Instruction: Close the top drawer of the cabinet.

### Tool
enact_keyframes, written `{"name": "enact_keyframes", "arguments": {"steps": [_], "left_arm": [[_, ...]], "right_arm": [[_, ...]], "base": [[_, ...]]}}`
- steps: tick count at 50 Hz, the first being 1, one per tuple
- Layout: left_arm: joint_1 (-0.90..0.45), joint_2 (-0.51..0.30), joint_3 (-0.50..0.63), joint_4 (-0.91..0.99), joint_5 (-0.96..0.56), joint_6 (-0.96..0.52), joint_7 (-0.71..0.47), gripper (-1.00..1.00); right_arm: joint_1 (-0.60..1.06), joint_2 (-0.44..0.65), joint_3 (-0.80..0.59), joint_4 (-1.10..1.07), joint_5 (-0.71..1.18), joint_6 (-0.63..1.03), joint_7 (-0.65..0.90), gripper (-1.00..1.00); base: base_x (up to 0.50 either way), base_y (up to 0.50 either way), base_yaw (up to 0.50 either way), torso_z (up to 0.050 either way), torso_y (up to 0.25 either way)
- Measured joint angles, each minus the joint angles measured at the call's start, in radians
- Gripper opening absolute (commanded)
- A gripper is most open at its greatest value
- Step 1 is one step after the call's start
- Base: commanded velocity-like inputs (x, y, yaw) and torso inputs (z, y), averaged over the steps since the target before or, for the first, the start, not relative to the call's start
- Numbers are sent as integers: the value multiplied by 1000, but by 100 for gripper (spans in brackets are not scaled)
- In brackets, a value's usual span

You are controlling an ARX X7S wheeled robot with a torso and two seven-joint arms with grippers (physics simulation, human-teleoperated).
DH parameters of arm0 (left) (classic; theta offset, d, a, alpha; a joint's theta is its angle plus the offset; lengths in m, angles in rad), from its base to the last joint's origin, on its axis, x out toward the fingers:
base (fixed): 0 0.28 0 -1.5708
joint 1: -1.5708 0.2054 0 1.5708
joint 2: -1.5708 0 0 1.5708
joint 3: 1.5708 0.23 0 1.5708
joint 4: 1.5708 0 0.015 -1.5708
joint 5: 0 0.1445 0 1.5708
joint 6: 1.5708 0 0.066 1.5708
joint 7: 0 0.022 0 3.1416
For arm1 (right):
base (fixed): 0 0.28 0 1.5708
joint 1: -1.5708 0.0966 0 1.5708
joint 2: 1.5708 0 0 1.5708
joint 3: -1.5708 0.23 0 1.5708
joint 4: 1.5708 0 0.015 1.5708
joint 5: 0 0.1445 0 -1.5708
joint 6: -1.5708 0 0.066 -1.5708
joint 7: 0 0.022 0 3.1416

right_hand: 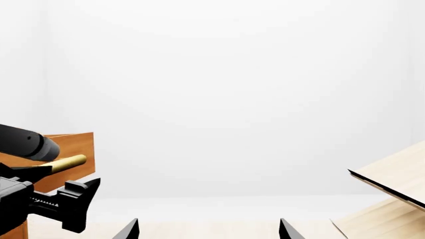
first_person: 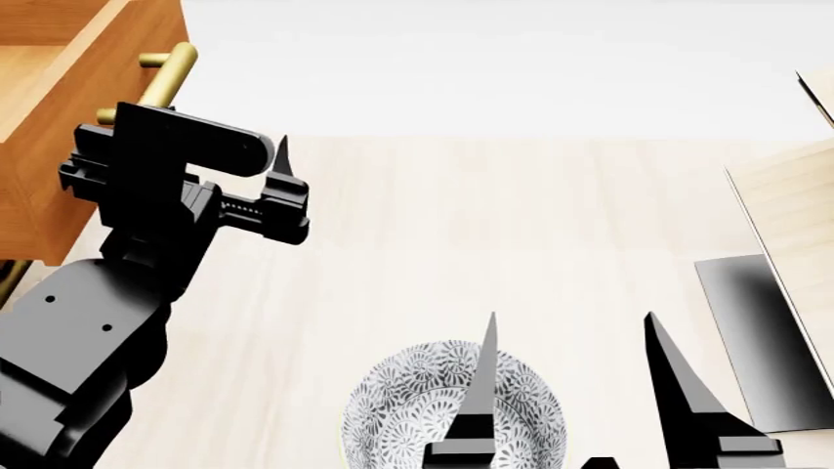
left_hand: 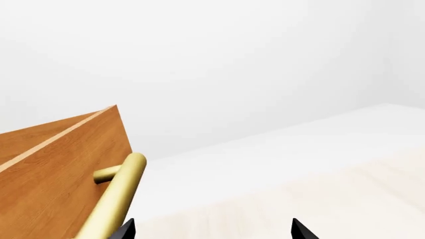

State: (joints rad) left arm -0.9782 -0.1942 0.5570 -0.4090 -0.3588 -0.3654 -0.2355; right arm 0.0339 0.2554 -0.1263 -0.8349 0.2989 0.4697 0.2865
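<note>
In the head view the top drawer (first_person: 72,88) is standing pulled out at about ten o'clock, its lighter inner edge showing and its brass handle (first_person: 170,73) jutting toward the pale floor (first_person: 521,225). The left gripper (first_person: 276,161) is hovering just beside that handle, touching nothing that can be made out, its jaws sitting apart around empty air; in the left wrist view the handle is lying close beside one fingertip. The right gripper (first_person: 567,366) is hanging at six o'clock with its jaws spread wide, above a white bowl (first_person: 391,401). A pale slanted panel (first_person: 795,225) is leaning at three o'clock
</note>
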Motion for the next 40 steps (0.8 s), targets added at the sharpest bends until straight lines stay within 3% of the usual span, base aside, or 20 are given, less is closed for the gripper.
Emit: {"name": "enact_keyframes", "arguments": {"steps": [40], "left_arm": [[9,-148,-56,143,-28,-96,-54,100]], "right_arm": [[-1,21,-32,13,5,-16,21,100]], "base": [[0,0,0,0,1]]}}
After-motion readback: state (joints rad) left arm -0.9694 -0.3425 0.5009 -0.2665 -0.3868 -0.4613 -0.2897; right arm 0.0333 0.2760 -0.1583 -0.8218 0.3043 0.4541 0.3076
